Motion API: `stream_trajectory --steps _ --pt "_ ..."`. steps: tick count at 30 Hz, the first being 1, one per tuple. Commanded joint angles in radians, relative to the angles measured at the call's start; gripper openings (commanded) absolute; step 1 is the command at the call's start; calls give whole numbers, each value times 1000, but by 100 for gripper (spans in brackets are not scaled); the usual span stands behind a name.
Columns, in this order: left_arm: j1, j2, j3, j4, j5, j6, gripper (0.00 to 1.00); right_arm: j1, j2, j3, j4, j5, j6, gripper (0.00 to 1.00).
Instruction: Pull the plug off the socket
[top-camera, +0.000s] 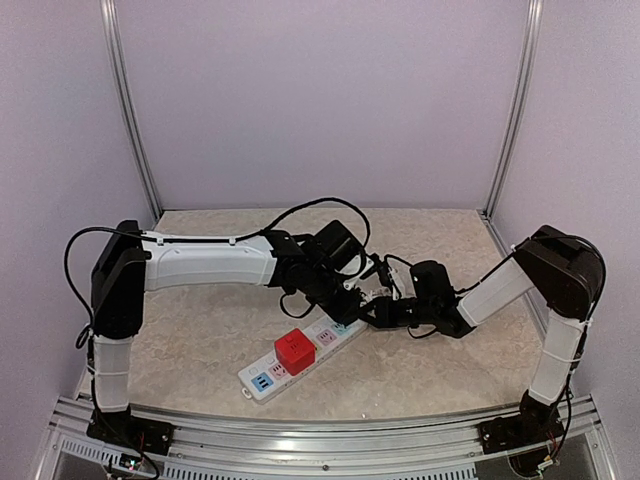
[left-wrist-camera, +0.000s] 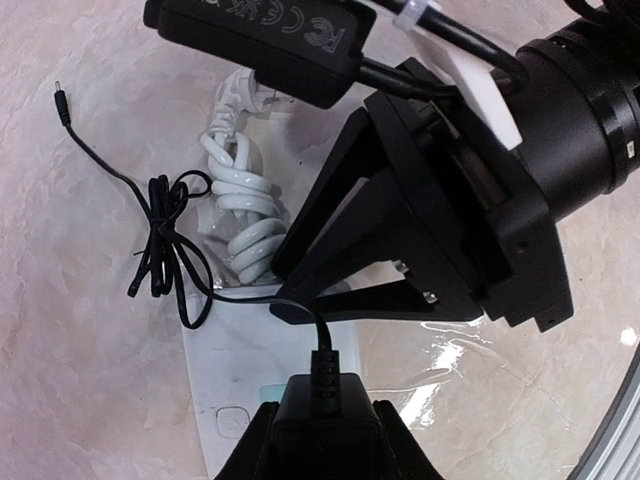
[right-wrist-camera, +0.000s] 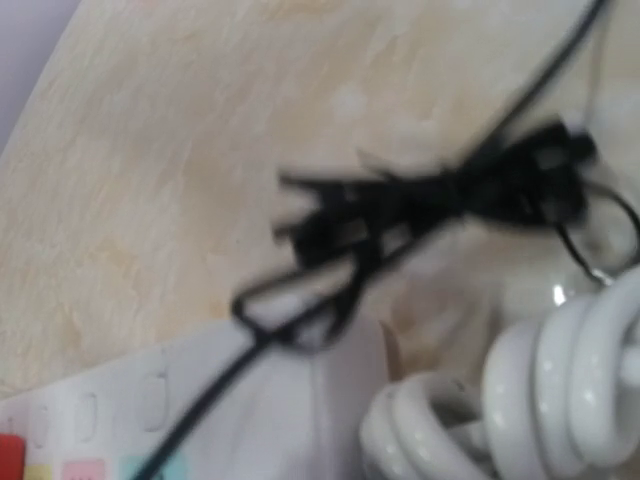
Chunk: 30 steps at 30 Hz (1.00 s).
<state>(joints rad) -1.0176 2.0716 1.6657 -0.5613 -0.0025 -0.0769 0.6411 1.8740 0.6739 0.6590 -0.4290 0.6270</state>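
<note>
Your left gripper (left-wrist-camera: 325, 432) pinches the black plug (left-wrist-camera: 322, 400) at the far end of the socket (top-camera: 268, 378), which lies on the worktop (top-camera: 200, 340) from 8 to 2 o'clock. Your right gripper (top-camera: 378, 313) hangs at that end's 3 o'clock; it is mostly shut.

Right wrist view blurred; socket (right-wrist-camera: 90, 415) cut off.
</note>
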Motion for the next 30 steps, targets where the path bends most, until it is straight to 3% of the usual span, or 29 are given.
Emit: stream_trajectory --steps 1,6,10,13,30 --pt "0 -46 17 12 -9 12 0 6 60 -27 -180 69 -3 20" --pt "15 -83 1 29 58 -4 0 6 47 -26 -180 62 -2 23" --pt "58 -150 -69 99 168 -44 0 6 2 -28 -200 65 4 50" --pt "89 -211 -109 128 200 -59 0 6 -49 -27 -225 73 4 59" --pt "281 -425 -267 133 200 -131 0 6 -273 15 -379 90 -44 72"
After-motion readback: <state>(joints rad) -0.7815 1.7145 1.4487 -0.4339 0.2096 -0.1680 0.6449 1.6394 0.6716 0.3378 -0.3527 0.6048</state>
